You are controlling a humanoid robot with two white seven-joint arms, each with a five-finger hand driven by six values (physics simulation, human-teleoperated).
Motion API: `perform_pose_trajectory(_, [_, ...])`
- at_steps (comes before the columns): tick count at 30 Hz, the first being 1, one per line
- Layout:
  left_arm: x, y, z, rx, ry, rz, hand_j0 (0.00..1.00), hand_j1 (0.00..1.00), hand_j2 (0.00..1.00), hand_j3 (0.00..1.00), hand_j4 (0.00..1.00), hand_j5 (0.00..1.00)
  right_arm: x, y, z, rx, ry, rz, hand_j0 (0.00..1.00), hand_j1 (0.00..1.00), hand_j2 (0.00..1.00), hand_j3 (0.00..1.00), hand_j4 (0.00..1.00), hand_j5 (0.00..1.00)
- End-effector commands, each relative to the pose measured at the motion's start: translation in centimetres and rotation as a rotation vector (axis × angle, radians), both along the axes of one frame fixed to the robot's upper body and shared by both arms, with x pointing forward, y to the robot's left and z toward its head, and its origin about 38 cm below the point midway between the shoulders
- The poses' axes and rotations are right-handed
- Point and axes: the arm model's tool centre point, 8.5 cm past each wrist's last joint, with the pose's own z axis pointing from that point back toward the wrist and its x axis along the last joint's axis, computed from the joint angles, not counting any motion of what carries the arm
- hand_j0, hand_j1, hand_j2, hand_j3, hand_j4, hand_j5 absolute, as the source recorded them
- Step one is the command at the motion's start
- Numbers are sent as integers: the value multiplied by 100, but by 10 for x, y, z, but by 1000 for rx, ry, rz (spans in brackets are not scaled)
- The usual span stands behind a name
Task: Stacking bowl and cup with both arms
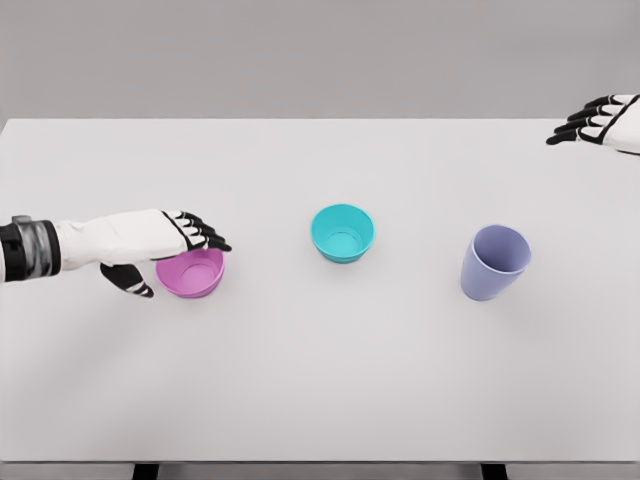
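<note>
The step in hand is judged to be the first pick-up: the left hand [165, 245], reaching in from the left edge of the frame, is placed over the far rim of the small pink plastic bowl [192, 273] at the centre left, with the fingers extended across the top and the thumb lowered beside the bowl's left wall. The grasp does not look closed yet, though the contact between the fingers and the rim cannot be made out for certain from this angle. The right hand [600, 122] is seen at the upper right corner, fingers loosely spread and nothing held, well apart from every object. The teal plastic bowl [343, 232] stands upright at the middle of the white surface [320, 380], and the tall lavender plastic cup [494, 262] stands at the centre right, also upright. All three containers appear empty. For the next move, a closing of fingers and thumb on the pink bowl's wall would be called for, followed by a lift towards the teal bowl, while the cup would be left to the right hand.
</note>
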Motion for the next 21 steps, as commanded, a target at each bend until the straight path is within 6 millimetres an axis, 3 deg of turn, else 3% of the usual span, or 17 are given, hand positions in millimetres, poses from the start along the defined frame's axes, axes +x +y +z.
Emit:
perform_pose_trajectory(1, [0, 1, -3, -1, 11, 6, 100, 100, 100, 100, 100, 100, 0, 0, -1, 6, 1, -1, 100, 100, 100, 100, 100, 100])
perform_pose_trajectory(21, [10, -1, -9, 5, 15, 31, 100, 100, 100, 100, 100, 100, 1, 0, 3, 5, -6, -3, 100, 100, 100, 100, 100, 100])
